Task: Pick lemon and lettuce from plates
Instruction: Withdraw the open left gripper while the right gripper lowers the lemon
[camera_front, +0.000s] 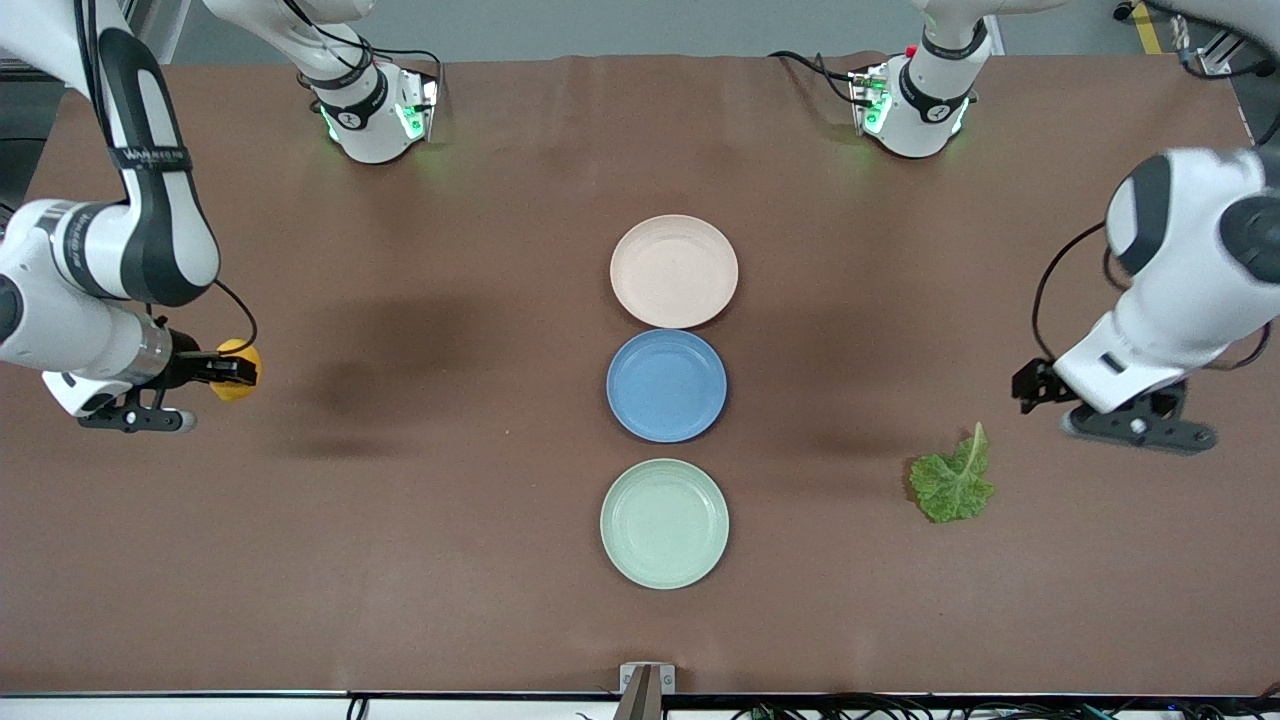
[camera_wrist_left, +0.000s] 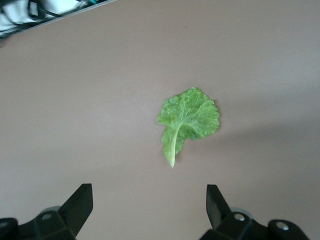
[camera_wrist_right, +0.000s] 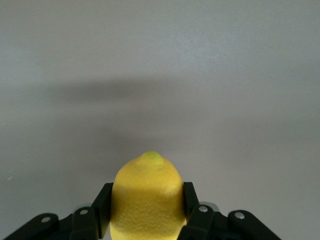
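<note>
The lemon (camera_front: 238, 369) is held in my right gripper (camera_front: 222, 371), which is shut on it over the bare table toward the right arm's end. In the right wrist view the lemon (camera_wrist_right: 146, 192) fills the space between the fingers (camera_wrist_right: 102, 207). The lettuce (camera_front: 954, 479) lies flat on the table toward the left arm's end, on no plate. My left gripper (camera_front: 1032, 385) is open and empty, above the table beside the leaf. The left wrist view shows the lettuce (camera_wrist_left: 189, 121) ahead of the spread fingers (camera_wrist_left: 81, 204). The beige-pink plate (camera_front: 673, 270) and pale green plate (camera_front: 664, 522) are both bare.
A blue plate (camera_front: 666, 385) lies between the two other plates in one row down the table's middle. A small metal bracket (camera_front: 646, 678) sits at the table edge nearest the front camera. The arm bases (camera_front: 375, 115) stand along the farthest edge.
</note>
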